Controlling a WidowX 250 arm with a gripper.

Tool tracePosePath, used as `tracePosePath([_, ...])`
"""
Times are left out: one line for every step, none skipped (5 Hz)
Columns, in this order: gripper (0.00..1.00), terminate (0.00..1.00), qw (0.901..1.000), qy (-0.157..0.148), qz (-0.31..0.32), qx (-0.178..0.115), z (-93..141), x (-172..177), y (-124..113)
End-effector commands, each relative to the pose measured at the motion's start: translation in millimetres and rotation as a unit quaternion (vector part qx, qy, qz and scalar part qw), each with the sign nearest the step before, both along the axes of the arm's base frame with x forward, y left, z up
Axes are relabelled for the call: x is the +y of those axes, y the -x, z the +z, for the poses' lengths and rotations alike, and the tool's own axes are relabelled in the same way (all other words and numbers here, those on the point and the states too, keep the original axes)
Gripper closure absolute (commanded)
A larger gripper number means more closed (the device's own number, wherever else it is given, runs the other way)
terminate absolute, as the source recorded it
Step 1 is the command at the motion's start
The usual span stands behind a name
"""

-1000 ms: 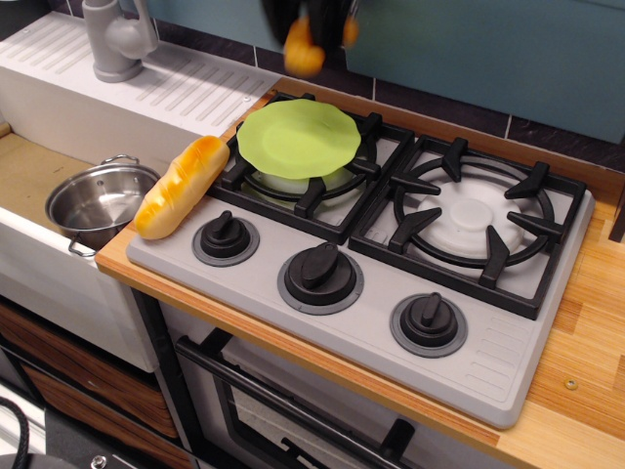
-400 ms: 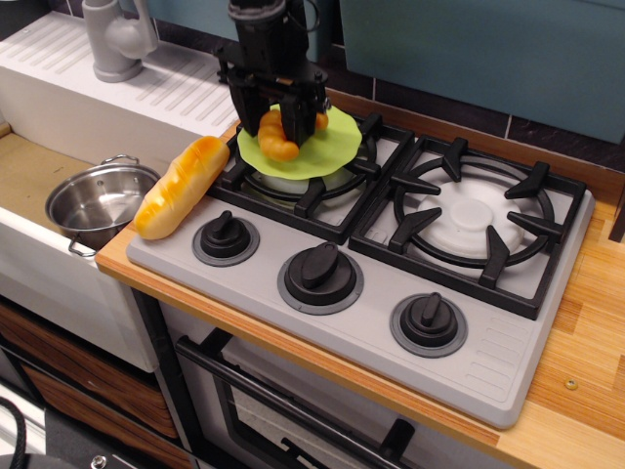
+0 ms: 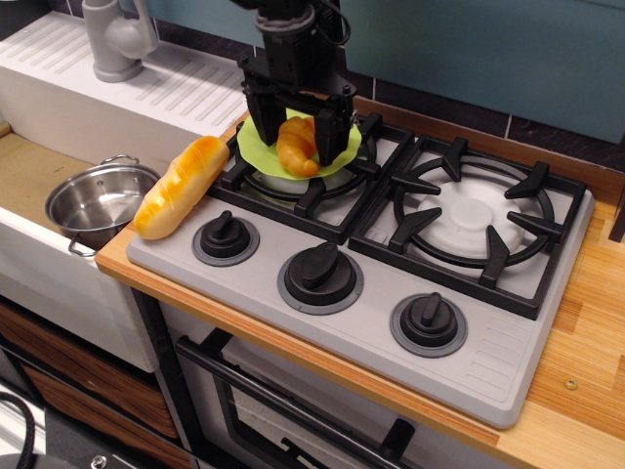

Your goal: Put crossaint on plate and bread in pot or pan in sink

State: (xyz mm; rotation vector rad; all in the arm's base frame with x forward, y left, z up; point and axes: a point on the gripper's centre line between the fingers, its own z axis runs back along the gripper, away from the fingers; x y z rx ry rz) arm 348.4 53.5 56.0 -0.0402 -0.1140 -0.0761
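Observation:
The golden-orange crossaint [image 3: 298, 147] sits between my gripper's [image 3: 297, 137] two black fingers, low over or on the lime-green plate [image 3: 256, 145] on the left burner; I cannot tell if it touches. The fingers stand apart from its sides, so the gripper looks open around it. The arm hides much of the plate. The long bread [image 3: 182, 186] lies tilted at the stove's left edge, partly overhanging the sink [image 3: 24, 181]. The shiny steel pot [image 3: 98, 203] stands empty in the sink, just left of the bread.
A grey faucet [image 3: 115, 39] stands at the back left on the white ribbed drainboard [image 3: 186, 93]. The right burner grate [image 3: 474, 220] carries nothing. Three black knobs [image 3: 320, 276] line the stove's front. A wooden counter [image 3: 596, 322] runs along the right.
The gripper came down from the top of the frame with the crossaint, then shifted right over the plate's middle. Bread and pot have not moved.

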Motion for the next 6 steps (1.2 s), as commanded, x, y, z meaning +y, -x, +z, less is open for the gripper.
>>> tracePosePath([0.00,0.00,0.9998,-0.010,-0.005,-0.019,62.7,-0.9,-5.1])
tracePosePath([0.00,0.00,0.9998,-0.008,-0.020,-0.005,76.6,2.9,-5.9])
tracePosePath([0.00,0.00,0.9998,-0.008,-0.020,-0.005,76.6,2.9,-5.9])
tracePosePath([0.00,0.00,0.9998,-0.008,-0.020,-0.005,76.6,2.9,-5.9])
tracePosePath([0.00,0.00,0.9998,-0.008,-0.020,-0.005,76.6,2.9,-5.9])
tracePosePath([0.00,0.00,0.9989,-0.012,-0.007,-0.044,81.8,18.8,6.2])
